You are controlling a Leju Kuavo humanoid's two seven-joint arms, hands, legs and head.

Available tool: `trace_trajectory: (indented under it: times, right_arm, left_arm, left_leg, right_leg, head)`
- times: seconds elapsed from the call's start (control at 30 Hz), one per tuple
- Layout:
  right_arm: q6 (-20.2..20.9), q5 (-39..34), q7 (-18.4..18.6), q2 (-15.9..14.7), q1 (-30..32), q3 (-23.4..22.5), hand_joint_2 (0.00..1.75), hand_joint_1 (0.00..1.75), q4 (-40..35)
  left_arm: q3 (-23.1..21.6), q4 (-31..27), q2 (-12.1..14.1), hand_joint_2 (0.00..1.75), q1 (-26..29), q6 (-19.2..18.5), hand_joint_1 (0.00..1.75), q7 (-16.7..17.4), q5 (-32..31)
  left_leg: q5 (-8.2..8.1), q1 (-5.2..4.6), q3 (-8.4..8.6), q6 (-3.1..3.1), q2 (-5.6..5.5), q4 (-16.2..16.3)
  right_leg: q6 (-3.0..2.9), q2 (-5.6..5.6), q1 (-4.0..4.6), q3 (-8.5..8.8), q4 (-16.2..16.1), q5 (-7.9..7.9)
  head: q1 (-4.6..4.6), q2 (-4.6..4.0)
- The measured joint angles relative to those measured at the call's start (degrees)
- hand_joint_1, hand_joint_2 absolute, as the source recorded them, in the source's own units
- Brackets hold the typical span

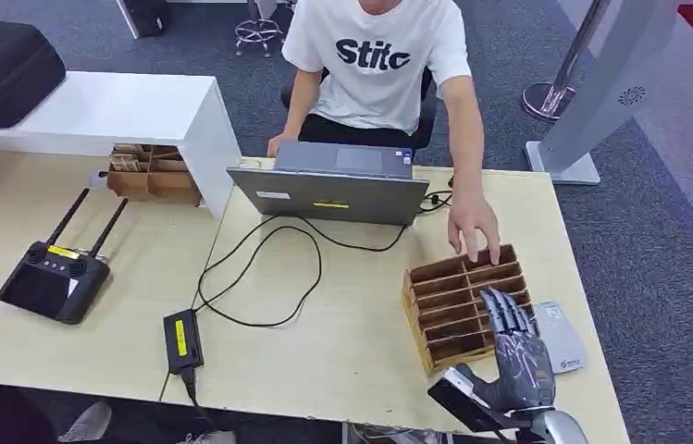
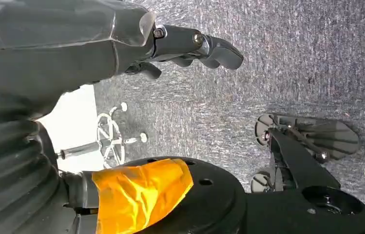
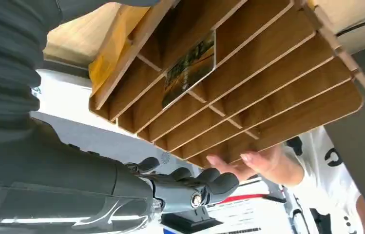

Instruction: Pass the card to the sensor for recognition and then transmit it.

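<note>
Grey carpet floor [image 1: 675,277] around pale wood desk [image 1: 342,324]; white cabinet [image 1: 129,116] at desk's far left.
Person [image 1: 379,65] in white shirt seated behind far edge, hand [image 1: 474,227] on far rim of wooden slotted rack [image 1: 463,305] near right edge.
Grey laptop [image 1: 333,190] at far edge, black cable [image 1: 259,268] running to adapter [image 1: 182,340] at near edge.
Black controller [image 1: 54,282] with two antennas, left side.
Grey sensor [image 1: 560,338] just right of rack.
Card [image 3: 190,68] in rack slot.
Right robot hand [image 1: 518,356] over rack's near right corner, fingers extended, holding nothing.
Left robot hand [image 2: 190,46] over carpet, fingers extended, nothing in them.
</note>
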Motion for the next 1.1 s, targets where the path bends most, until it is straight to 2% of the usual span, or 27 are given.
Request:
trace_trajectory:
  times: [0.43, 0.9, 0.93, 0.97, 1.0, 1.03, 1.1]
  right_arm:
    - [0.09, -0.72, 0.24, 0.09, -0.81, 1.64, 1.75, 0.0, 1.12]
    - [-0.26, -1.6, 0.64, 0.07, -6.16, 0.61, 1.75, 0.0, 8.06]
    - [-0.3, -1.6, 0.63, 0.07, -6.41, 0.57, 1.75, 0.54, 8.39]
    - [-0.31, -1.55, 0.63, 0.07, -6.6, 0.53, 1.75, 1.34, 8.61]
    - [-0.33, -1.53, 0.59, 0.07, -6.73, 0.42, 1.75, 1.34, 8.83]
    - [-0.37, -1.53, 0.59, 0.07, -6.83, 0.31, 1.75, 1.47, 9.07]
    - [-0.55, -1.53, 0.57, 0.07, -6.96, 0.18, 1.75, 1.5, 9.42]
  left_arm:
    - [-0.26, 0.02, 0.0, 1.75, -0.01, -0.15, 0.0, 0.0, 0.0]
    - [-2.49, 0.04, 0.22, 1.75, -0.07, -0.77, 0.0, 0.02, -0.09]
    - [-2.54, 0.04, 0.24, 1.75, -0.08, -0.77, 0.0, 0.0, -0.09]
    - [-2.6, 0.04, 0.24, 1.75, -0.08, -0.77, 0.0, 0.02, -0.07]
    - [-2.71, 0.04, 0.24, 1.75, -0.08, -0.76, 0.0, 0.0, -0.07]
    - [-2.82, 0.04, 0.26, 1.75, -0.08, -0.77, 0.0, 0.0, -0.07]
    - [-2.84, 0.04, 0.26, 1.75, -0.08, -0.76, 0.0, 0.04, -0.04]
  left_leg:
    - [0.0, 0.0, 0.0, 0.0, -0.01, 0.0]
    - [0.01, 0.0, 0.01, 0.0, 0.0, 0.0]
    - [0.01, 0.0, 0.01, 0.0, 0.0, 0.0]
    - [0.01, 0.0, 0.01, 0.0, 0.0, 0.0]
    - [0.01, 0.0, 0.01, 0.0, 0.0, 0.0]
    - [0.01, 0.0, 0.0, 0.0, -0.01, 0.0]
    - [0.01, 0.0, 0.01, 0.0, 0.0, 0.0]
  right_leg:
    - [0.0, -0.01, 0.0, 0.01, 0.0, 0.0]
    - [0.0, 0.0, 0.0, 0.01, 0.0, 0.01]
    - [0.0, 0.0, 0.0, 0.01, 0.0, 0.01]
    - [0.0, 0.0, 0.0, 0.01, 0.0, 0.01]
    - [0.0, 0.0, 0.0, 0.01, 0.0, 0.01]
    - [0.0, -0.01, 0.0, 0.01, 0.0, 0.01]
    - [0.0, 0.0, 0.0, 0.01, 0.0, 0.01]
  head:
    - [0.02, 0.0]
    - [0.0, 0.0]
    - [0.0, 0.0]
    - [0.0, 0.0]
    - [0.02, 0.0]
    - [0.02, 0.0]
    - [0.02, 0.0]
